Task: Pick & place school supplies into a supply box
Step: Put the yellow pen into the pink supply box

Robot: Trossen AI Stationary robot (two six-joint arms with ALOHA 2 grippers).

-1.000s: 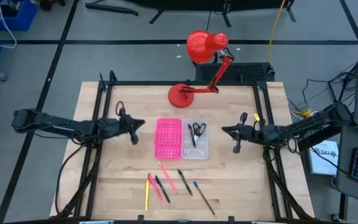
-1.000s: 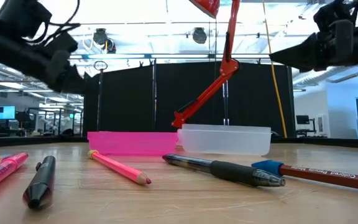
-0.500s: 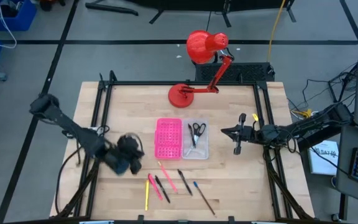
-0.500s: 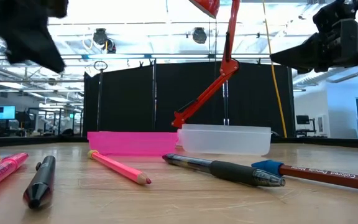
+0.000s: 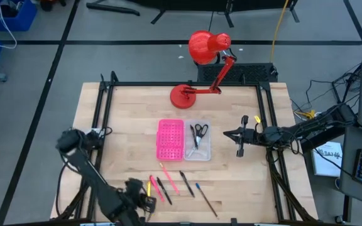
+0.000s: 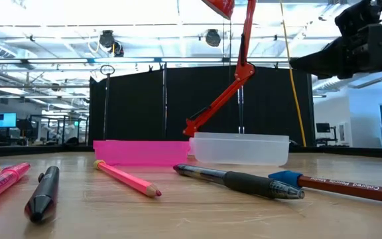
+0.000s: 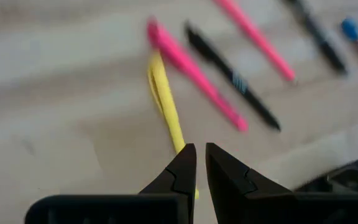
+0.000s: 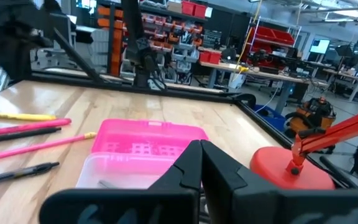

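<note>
The supply box lies at mid-table, a hot-pink perforated half (image 5: pixel 170 139) joined to a clear half (image 5: pixel 197 149). The clear half holds the small scissors (image 5: pixel 198 130) and a dark pen. Near the front edge lie a yellow pen (image 5: pixel 148 194), a pink marker (image 5: pixel 158 188), a black pen (image 5: pixel 164 191), a pink pencil (image 5: pixel 170 179), another black pen (image 5: pixel 187 184) and a blue-tipped pencil (image 5: pixel 205 197). My left gripper (image 5: pixel 144 199) is slightly open, right over the yellow pen (image 7: pixel 163 102). My right gripper (image 5: pixel 228 133) is shut and waits right of the box.
A red desk lamp (image 5: pixel 207 47) stands with its round base (image 5: pixel 182 95) on the table behind the box. A black metal frame (image 5: pixel 99 125) runs along the table's sides. Bare wood shows left of the box and between the box and the pens.
My left arm has swung from beside the box's pink half toward the table's near edge. It now stands over the yellow pen and has left the low view. No pen has moved.
</note>
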